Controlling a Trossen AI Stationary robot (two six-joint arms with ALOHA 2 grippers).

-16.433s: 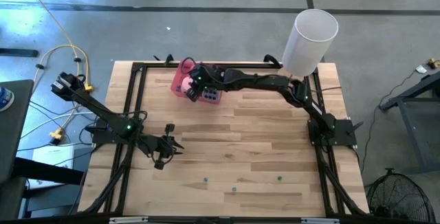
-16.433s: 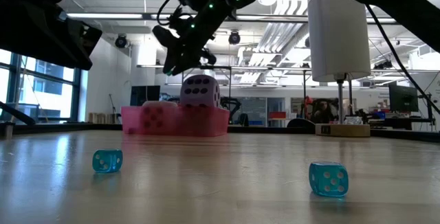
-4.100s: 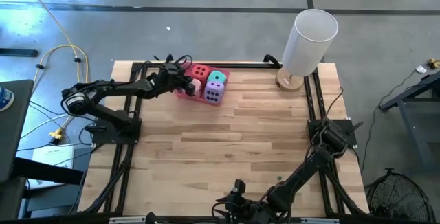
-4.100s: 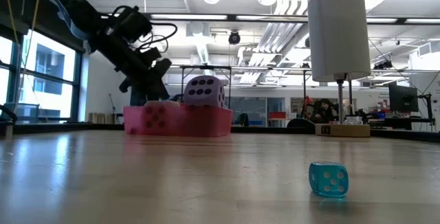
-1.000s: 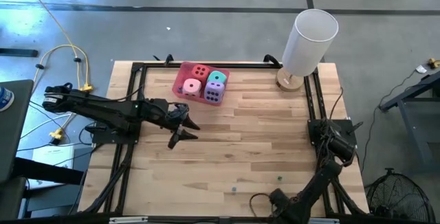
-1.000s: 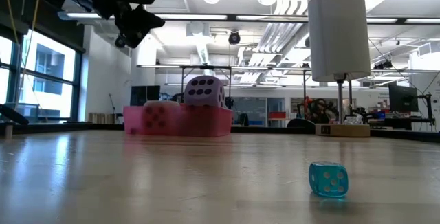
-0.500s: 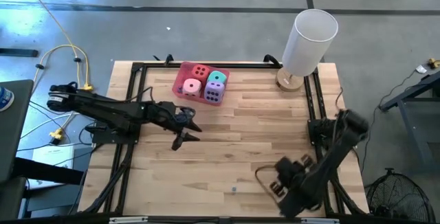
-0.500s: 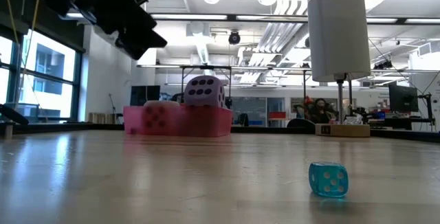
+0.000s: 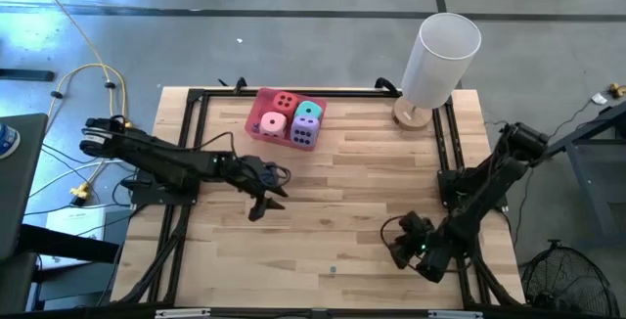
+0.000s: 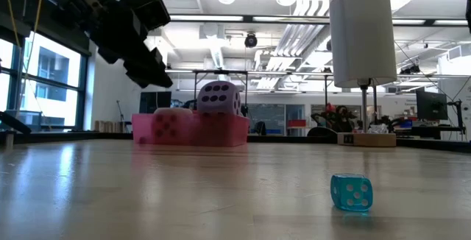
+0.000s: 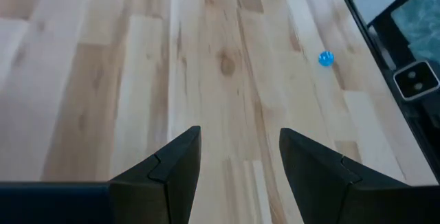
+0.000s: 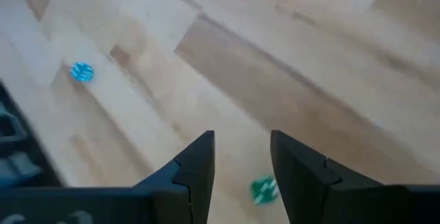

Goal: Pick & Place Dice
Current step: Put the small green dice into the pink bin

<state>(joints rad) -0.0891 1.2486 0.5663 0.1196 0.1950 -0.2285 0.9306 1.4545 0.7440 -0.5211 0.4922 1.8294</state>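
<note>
**Q:** Dice: where do they sit, and what surrounds them?

**A:** Largest first: a pale wooden plank table (image 9: 333, 202) with a black metal frame along its edges. At its far right corner a tall white cylinder (image 9: 440, 60) stands on a round wooden base. At the far edge, left of centre, a pink rectangular tray (image 9: 256, 123) holds four soft cubes packed together: the red die (image 9: 286, 102), teal die (image 9: 310, 113), pink die (image 9: 272, 123) and purple die (image 9: 303, 133), each with dark pips.

**Q:** And the arms?

**A:** Both are dark and jointed. The left gripper (image 9: 264, 194) hangs above the table's left-middle, just in front of the tray; its wedge-shaped fingers (image 11: 172, 165) are spread apart and hold nothing. The right gripper (image 9: 403, 244) is low over the near right area, fingers (image 12: 194, 161) parted and also holding nothing.

**Q:** Is there open room?

**A:** Bare planks fill the centre between the two grippers.

**Q:** Anything smaller?

**A:** A tiny clear blue die (image 10: 351, 192) rests on the wood. The right wrist view shows a blue bead-sized die (image 12: 82, 71) near the table's edge and a green one (image 12: 262, 189) just by the fingers.
</note>
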